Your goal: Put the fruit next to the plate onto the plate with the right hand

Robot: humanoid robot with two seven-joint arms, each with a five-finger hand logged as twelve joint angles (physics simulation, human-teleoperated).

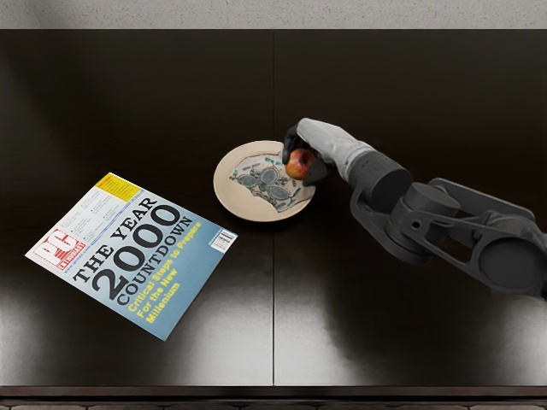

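— Well, what lies furthest left on the bench [385, 342]?
— Look to your left side: a magazine [132, 254] lies flat on the dark surface, turned at a slant. Its blue cover reads "THE YEAR 2000 COUNTDOWN", with a yellow patch at the upper corner.
— And to the right of that?
— You come next to the plate [227, 186], near the magazine but apart from it. It is round and tan, with a separate thin, crumpled piece with a blue-green pattern lying on it.
— Where is the fruit [298, 162]?
— You will find it over the plate's upper right part, within the rim's outline. It is small and red with a yellowish patch. Whether it rests on the plate or hangs just above it, I cannot tell you.
— How does the right robot hand [309, 152] stand?
— Your right robot hand is clamped on the fruit: dark fingers [314, 176] wrap it from the far side and the near side, and the grey back of the hand faces up. Its arm [444, 226] stretches from there across the bench to the picture's right edge.
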